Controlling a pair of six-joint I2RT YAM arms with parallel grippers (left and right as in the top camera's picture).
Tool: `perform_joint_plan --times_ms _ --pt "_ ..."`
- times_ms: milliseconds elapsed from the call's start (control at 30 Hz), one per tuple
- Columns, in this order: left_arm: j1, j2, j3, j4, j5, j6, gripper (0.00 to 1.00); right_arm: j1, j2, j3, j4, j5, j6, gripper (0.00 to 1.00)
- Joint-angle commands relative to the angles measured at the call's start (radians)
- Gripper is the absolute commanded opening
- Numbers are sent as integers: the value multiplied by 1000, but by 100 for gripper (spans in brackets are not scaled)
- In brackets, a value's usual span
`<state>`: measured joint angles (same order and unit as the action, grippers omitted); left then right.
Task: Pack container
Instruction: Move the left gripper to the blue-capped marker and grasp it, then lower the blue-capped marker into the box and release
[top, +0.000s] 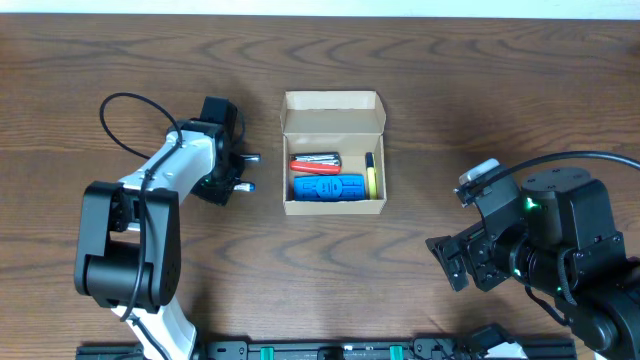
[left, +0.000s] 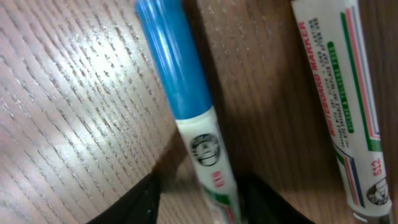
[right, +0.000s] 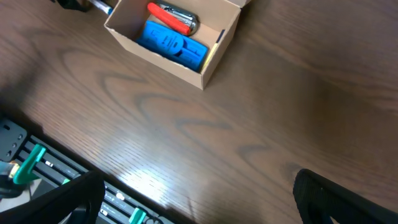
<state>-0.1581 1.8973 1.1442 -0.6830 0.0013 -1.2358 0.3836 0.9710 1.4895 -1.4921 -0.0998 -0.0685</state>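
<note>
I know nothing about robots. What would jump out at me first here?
The open cardboard box in the middle stands out first, with a bright blue ridged object and a red-and-silver tool inside. Just left of it, the left gripper straddles a blue-capped marker, with a second marker lying beside it.

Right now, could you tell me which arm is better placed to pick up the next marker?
Left: the left pincer straddles the blue-capped marker beside the box, while the right pincer hangs open, far from it.
</note>
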Motion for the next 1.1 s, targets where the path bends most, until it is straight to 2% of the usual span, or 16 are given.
perform_joint_plan --times_ms 0,133,300,500,667,733,800,933,1067 --pt "3 12 -31 2 -12 -6 37 -10 -2 3 -1 2 12 99" --pt "3 12 -31 -12 -8 -6 26 -10 -2 3 -1 2 12 99" --pt "2 11 -30 -45 23 -6 7 -10 -2 3 -1 2 12 99" --pt "0 -38 -29 -123 42 -5 6 -10 -2 3 -1 2 12 99" --pt "-24 -208 -29 -145 -30 68 6 -10 -2 3 -1 2 12 99" --pt "-52 -294 -29 -117 -63 142 6 -10 -2 3 -1 2 12 99" --pt "-87 -366 -29 -63 -79 266 6 -10 -2 3 -1 2 12 99" --pt "-193 -484 -29 63 -89 685 6 -10 -2 2 -1 2 12 99" --pt "-277 -543 -29 94 -150 973 5 -10 -2 2 -1 2 12 99"
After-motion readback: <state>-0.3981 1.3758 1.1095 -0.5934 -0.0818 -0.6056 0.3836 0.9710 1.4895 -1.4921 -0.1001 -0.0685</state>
